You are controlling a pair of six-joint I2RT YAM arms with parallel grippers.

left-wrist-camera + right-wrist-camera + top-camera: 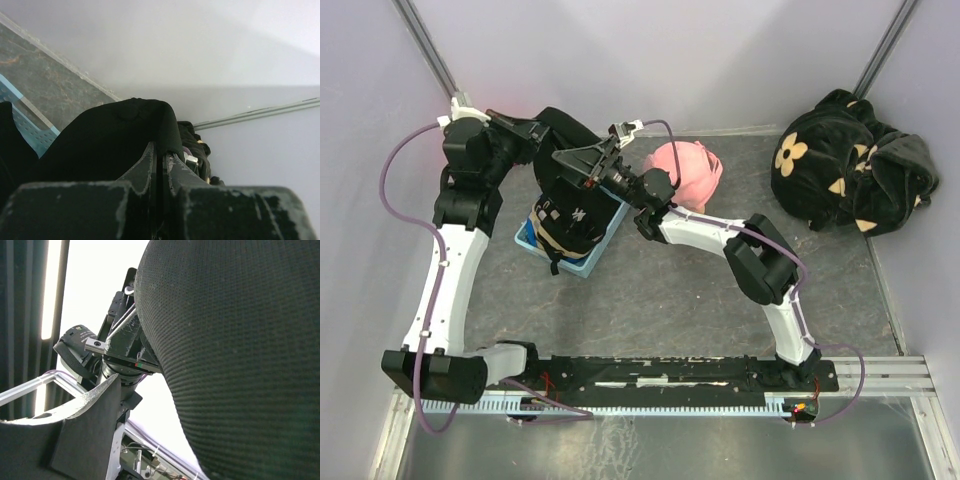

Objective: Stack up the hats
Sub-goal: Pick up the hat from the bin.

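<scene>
We see two robot arms reaching over a grey table. The left gripper (162, 167) is pinched tight on a fold of a black cap (115, 135), its two fingers (146, 167) pressed together with the dark cloth caught between them. The cap's rounded crown bulges up just beyond the fingertips and hangs off the table. From above, the right gripper (588, 160) sits just to the right of that hand, at the lower edge of the same cap. Its jaws are spread wide. In its own wrist view one finger (87, 440) stands clear of the cloth with light showing between them, while the cap's knitted black surface fills the space to that finger's right. The other finger is hidden, so nothing appears to be gripped on this side. Directly below the right gripper, nearer the arm bases, a second black cap with small white lettering (570, 212) rests on top of a pile in a blue basket (530, 240). A pink cap (688, 170) lies on the table behind the right gripper's wrist, close to the basket. Far off to that wrist's right, in the corner of the table, sits a heap of black plush fabric with beige flowers (850, 165).
</scene>
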